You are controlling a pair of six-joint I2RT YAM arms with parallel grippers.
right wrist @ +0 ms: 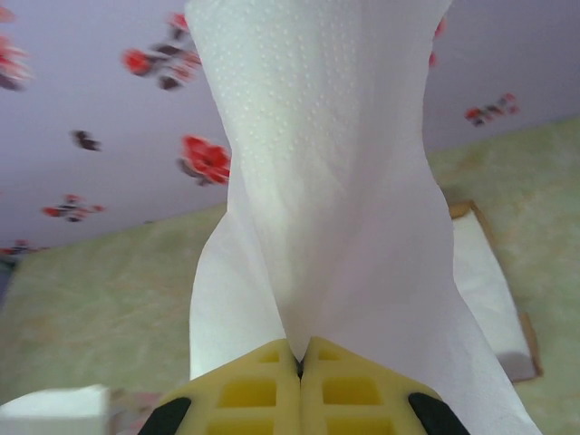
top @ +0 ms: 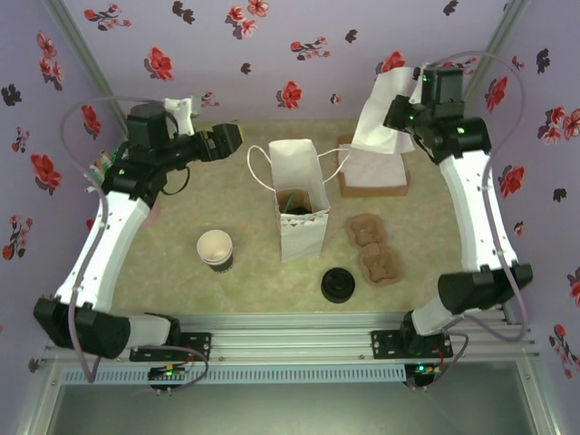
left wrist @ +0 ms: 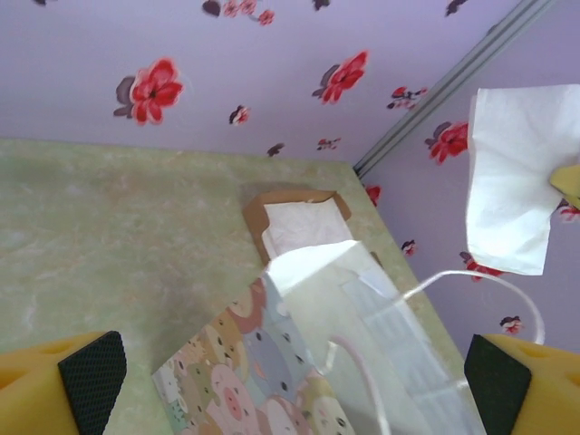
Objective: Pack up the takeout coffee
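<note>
**Napkin aloft, bag waiting**

Right gripper (right wrist: 302, 362): clenched on a napkin (right wrist: 317, 181), raised over its box (top: 373, 181), likely bound for the bag (top: 302, 227).
Left gripper (top: 228, 142): released, beside the bag, perhaps to steady it.
Coffee (top: 292, 207): cup lidless on the table, dark lid plainly visible.

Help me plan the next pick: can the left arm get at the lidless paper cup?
Probably yes: the left tool is open and empty, and the cup stands upright in the open near that arm, nothing between them.
</note>
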